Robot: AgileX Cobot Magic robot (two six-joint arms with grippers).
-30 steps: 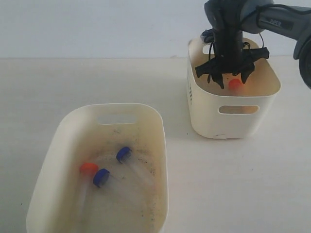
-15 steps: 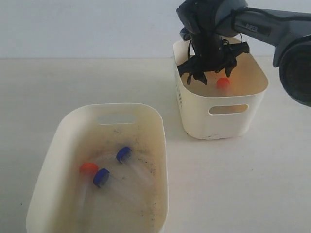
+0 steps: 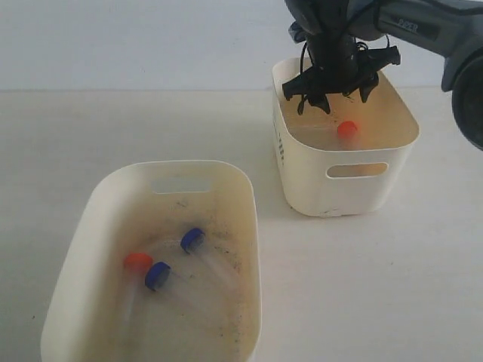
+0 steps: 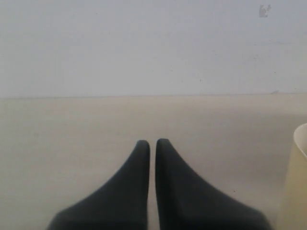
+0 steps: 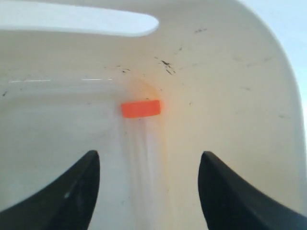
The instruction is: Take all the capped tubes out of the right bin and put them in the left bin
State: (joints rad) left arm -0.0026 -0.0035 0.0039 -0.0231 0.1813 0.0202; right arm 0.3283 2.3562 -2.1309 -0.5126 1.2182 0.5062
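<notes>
Pale bench carries the right bin at one o'clock, its one orange-capped tube lying under the right jaws, spread wide and empty, which should sink straight astride the clear body before clenching; left jaws sit pressed together, holding nothing.

The exterior view looks down obliquely from the near side of the table, covering the left bin and right bin. The right wrist view sits close above the right bin's floor, past the right claw; both show the orange-capped tube. The left wrist view looks low across the table toward the wall.
</notes>
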